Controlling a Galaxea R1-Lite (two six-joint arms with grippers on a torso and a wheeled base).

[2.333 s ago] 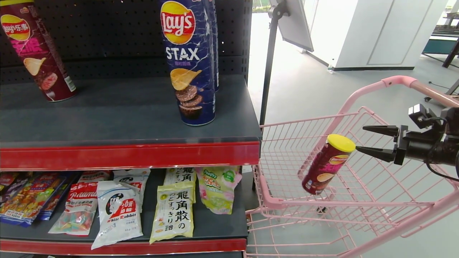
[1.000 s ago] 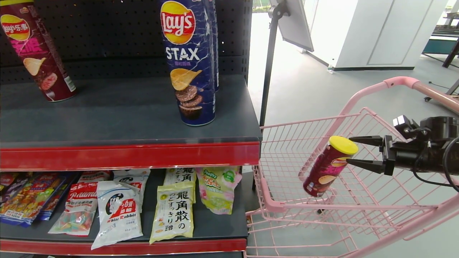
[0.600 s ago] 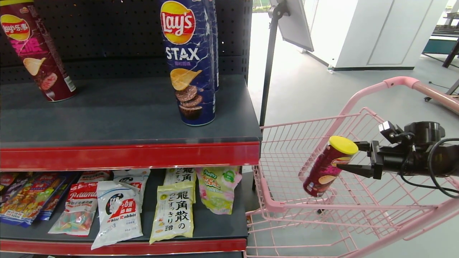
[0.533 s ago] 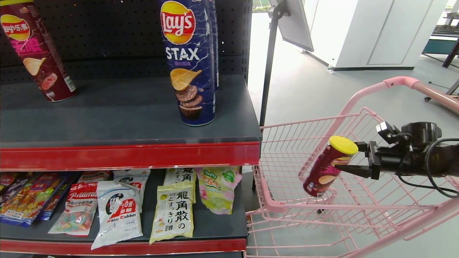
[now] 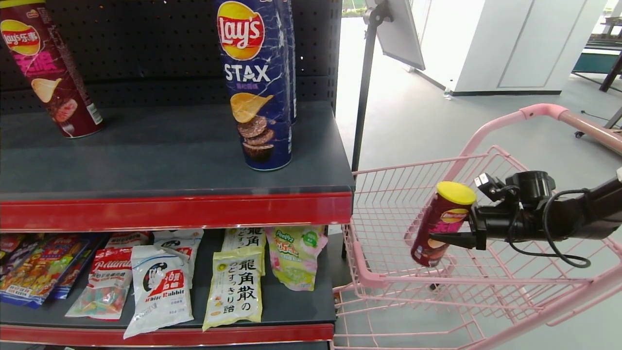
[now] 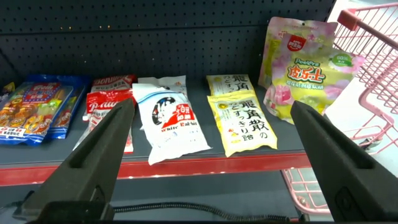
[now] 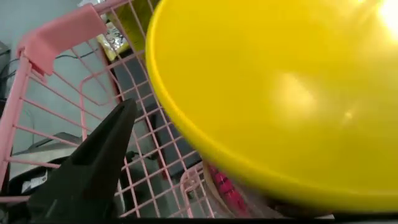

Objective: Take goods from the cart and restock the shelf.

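Note:
A maroon chip can (image 5: 449, 211) with a yellow lid leans inside the pink wire cart (image 5: 369, 278) to the right of the shelf. My right gripper (image 5: 443, 227) is at the can's upper part, open, one finger in front of the can and the other hidden behind it. The right wrist view looks straight onto the yellow lid (image 7: 280, 93), with one dark finger (image 7: 93, 168) beside it. My left gripper (image 6: 212, 104) is open and holds nothing in front of the lower shelf. The upper shelf (image 5: 146, 160) carries a tall blue chip can (image 5: 257, 87) and a maroon one (image 5: 48, 73).
The lower shelf holds candy bags: a white one (image 6: 171, 118), a yellow one (image 6: 245, 121) and a pink-green one (image 6: 305, 68). A black pole (image 5: 362, 97) with a sign stands between shelf and cart. The upper shelf has free room between its two cans.
My right gripper has moved left and down, from beside the lid to straddling the can. The can's top has shifted slightly left.

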